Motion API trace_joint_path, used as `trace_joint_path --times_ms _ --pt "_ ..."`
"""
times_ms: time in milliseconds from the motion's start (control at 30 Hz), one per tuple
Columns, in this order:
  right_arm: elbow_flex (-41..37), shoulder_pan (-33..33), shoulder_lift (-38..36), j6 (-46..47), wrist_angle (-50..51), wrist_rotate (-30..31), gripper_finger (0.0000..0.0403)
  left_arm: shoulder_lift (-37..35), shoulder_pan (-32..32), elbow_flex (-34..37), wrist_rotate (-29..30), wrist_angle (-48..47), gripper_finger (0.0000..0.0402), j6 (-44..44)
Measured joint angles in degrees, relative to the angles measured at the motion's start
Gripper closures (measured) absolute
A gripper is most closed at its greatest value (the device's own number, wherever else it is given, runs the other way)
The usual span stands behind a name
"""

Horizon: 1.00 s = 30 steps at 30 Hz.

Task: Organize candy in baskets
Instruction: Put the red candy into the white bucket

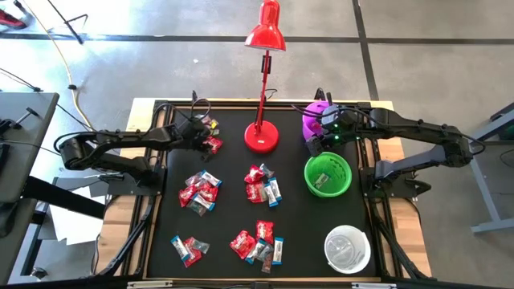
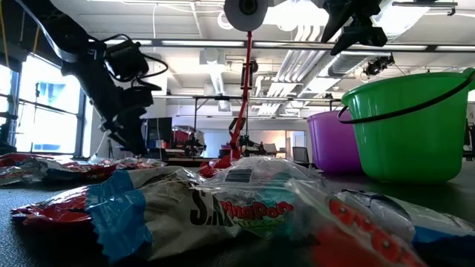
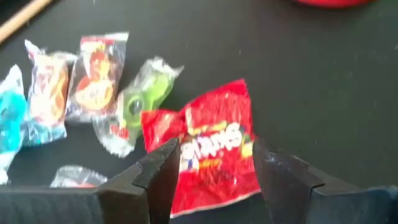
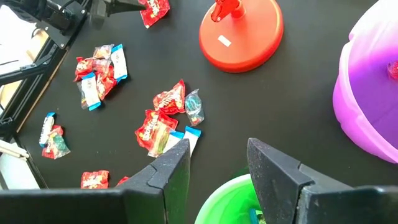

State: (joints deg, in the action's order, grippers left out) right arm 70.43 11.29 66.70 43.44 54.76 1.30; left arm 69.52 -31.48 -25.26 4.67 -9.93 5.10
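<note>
Black table: your left gripper (image 3: 214, 165) gapes wide, straddling red candy (image 3: 214, 146), not gripping. Right gripper (image 4: 217, 163) parted, empty, above green basket (image 1: 328, 174).

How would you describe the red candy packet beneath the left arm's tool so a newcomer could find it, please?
Start at the red desk lamp's round base at the mat's far middle. Just left of it lies a small candy cluster under the left tool, whose fingers are open. The red candy packet is the largest there, solid red, unlike its clear-wrapped neighbours.

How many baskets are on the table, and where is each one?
3. The purple basket is at the far right, beside the lamp base; the green basket is just nearer; the white basket is at the near right corner.
</note>
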Motion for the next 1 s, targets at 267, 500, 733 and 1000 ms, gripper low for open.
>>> trace_joint_path --times_ms 267,500,733,1000 --pt "0.0 0.0 0.0 -1.2 0.0 0.0 0.0249 2.6 0.0 0.0 0.6 -0.5 0.0195 -2.0" --pt "0.0 0.0 0.0 -1.5 0.0 0.0 0.0249 12.4 0.0 -0.7 0.3 3.3 0.0184 -1.7" --pt "0.0 0.0 0.0 -1.4 0.0 -0.2 0.0249 13.5 0.0 -0.3 1.0 6.8 0.0193 8.1" --pt "0.0 0.0 0.0 -1.5 0.0 -0.3 0.0249 13.4 -0.1 -0.2 -1.3 6.2 0.0285 13.1"
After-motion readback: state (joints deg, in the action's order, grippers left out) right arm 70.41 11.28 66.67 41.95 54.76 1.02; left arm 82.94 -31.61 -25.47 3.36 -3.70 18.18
